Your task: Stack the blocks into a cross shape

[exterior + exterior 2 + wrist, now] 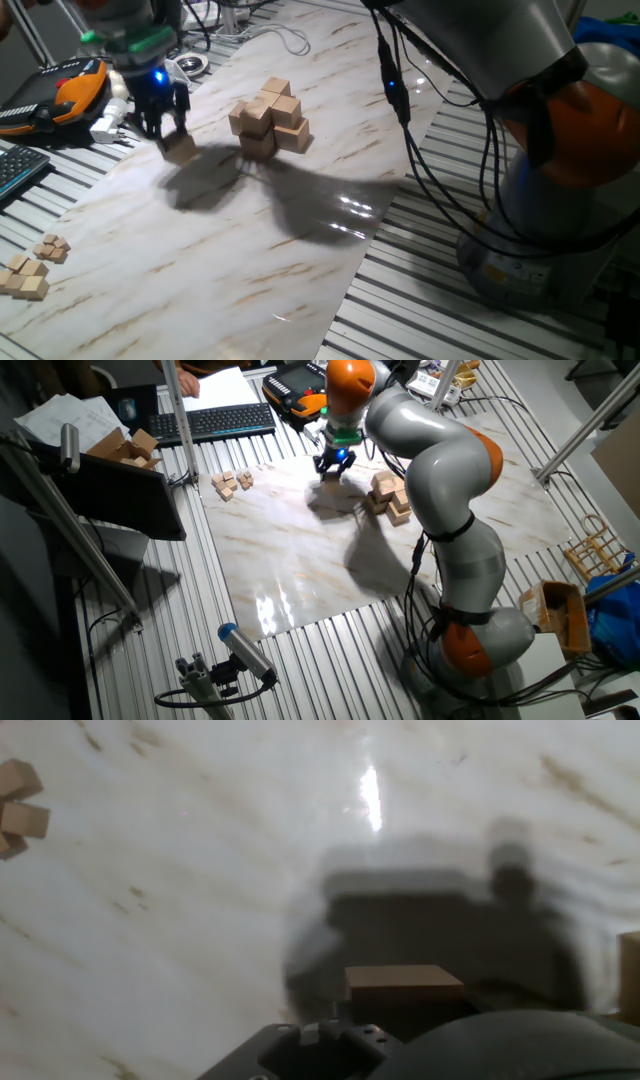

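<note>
My gripper (170, 138) hangs over the marble board's far left part, with its fingers on either side of one tan block (181, 149). The jaws look shut on this block, which is well above the board. The hand view shows the same block (404, 984) close under the hand, over a dark shadow. To the right of it, several blocks (270, 120) form a low stack. That stack (390, 495) lies just beside the gripper (331, 467) in the other fixed view, and only its edge (630, 975) shows in the hand view.
A cluster of small wooden cubes (30, 270) lies on the board's near left corner, and shows again as small cubes (231, 484). A keyboard (18, 170), an orange handset (75, 88) and cables lie behind the gripper. The arm's base (560, 200) stands to the right.
</note>
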Controlling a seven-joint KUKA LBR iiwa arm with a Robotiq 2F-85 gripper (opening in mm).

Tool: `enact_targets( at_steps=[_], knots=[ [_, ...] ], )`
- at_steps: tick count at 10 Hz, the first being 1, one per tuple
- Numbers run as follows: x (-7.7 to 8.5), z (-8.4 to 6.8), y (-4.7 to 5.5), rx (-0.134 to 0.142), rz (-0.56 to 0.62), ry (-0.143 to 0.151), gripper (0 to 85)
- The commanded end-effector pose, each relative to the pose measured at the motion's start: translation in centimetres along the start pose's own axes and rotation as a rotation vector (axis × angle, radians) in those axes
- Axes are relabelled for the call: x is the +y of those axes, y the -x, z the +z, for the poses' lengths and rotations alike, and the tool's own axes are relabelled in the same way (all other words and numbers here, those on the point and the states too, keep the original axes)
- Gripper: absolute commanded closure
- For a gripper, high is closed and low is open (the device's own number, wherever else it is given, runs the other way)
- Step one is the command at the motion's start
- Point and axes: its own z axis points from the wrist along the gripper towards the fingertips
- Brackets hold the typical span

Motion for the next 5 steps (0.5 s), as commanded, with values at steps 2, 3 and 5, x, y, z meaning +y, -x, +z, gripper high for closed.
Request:
enact_targets(
  at_steps=[2,3,5],
  knots=[
    [-5.9,-1.3,0.0,-0.034,-0.048,-0.025,85.0],
    [-7.9,-1.7,0.1,-0.035,-0.072,-0.031,85.0],
    [-11.1,-2.3,0.5,-0.044,-0.106,-0.033,85.0]
  ],
)
